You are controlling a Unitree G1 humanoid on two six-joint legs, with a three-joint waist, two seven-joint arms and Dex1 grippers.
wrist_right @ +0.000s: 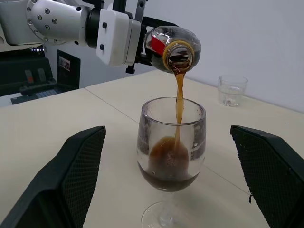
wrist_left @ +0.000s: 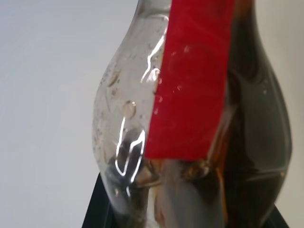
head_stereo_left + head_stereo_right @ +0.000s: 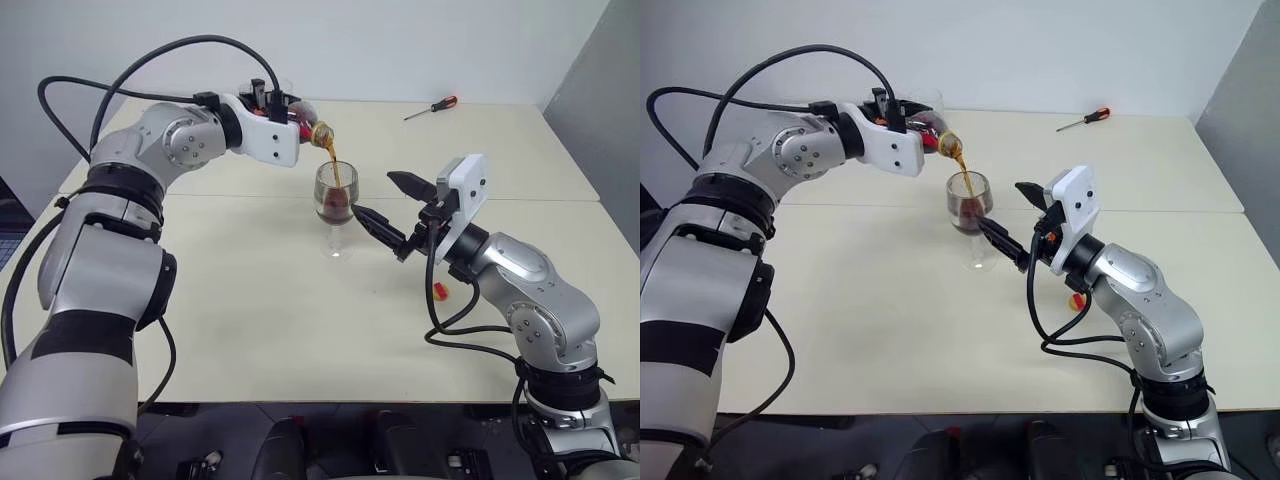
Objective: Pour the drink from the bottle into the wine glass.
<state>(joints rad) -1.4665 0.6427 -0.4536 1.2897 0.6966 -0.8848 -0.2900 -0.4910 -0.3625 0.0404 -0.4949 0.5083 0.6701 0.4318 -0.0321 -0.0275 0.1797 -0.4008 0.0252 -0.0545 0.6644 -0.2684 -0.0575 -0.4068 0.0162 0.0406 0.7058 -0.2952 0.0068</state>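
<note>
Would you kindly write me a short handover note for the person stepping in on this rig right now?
Left claw: shut on the bottle, tipped over the wine glass.
Right claw: open, not gripping; both fingers stop short of the glass.
Done: cap off, pour under way; the drink streams into the bowl, filling roughly its lower third.
Left: finish pouring, tip the bottle upright, set it on the table.
Also there: tumbler, screwdriver.

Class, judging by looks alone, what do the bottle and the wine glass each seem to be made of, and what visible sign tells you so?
Bottle: probably thin clear plastic; its wall looks dimpled and wavy, with uneven glints, under a glossy red label.
Wine glass: likely glass, smooth and glossy; clean rim, thin stem, drink seen sharply through the bowl.
</note>
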